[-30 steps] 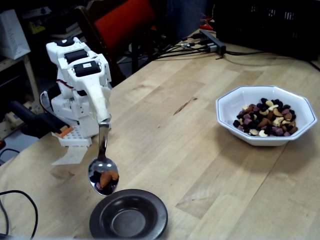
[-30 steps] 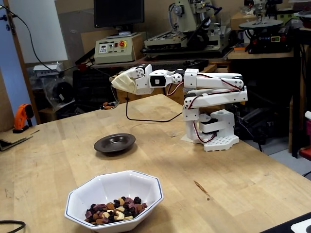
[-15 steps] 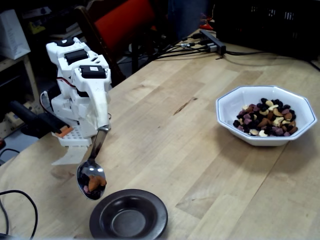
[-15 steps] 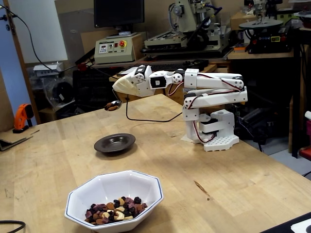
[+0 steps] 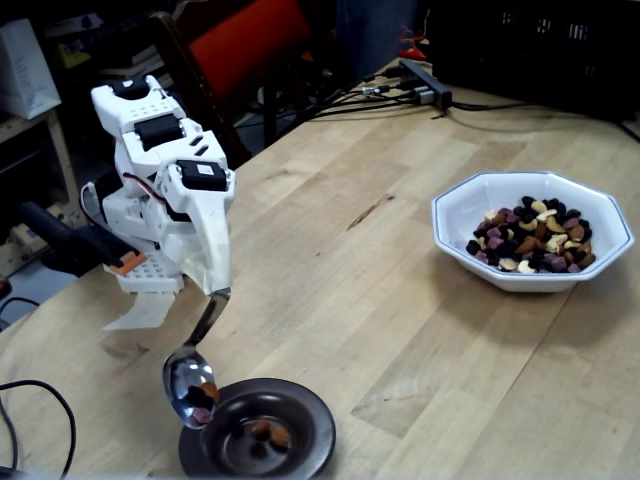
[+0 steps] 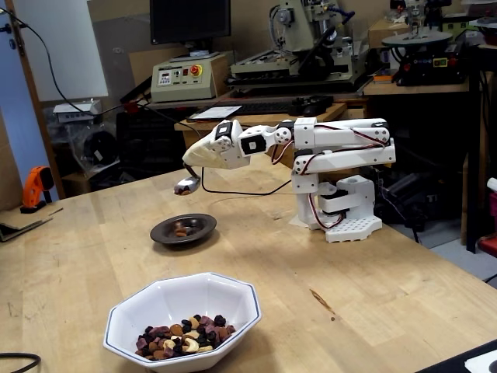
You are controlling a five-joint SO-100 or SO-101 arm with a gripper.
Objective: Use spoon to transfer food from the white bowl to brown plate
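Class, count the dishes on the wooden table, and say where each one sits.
2. The white bowl of food sits on the table's right side in a fixed view; the brown plate lies at the near left edge, below the spoon. None seems hidden.

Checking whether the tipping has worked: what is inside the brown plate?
A few nuts lie in the brown plate. The tilted spoon covers part of its rim.

Even, soft indoor light on the pale worktop (image 5: pixel 400 300), dim background at upper left of one fixed view, faint shadows, mild glare on the spoon (image 5: pixel 190 385), slightly soft, grainy focus overall
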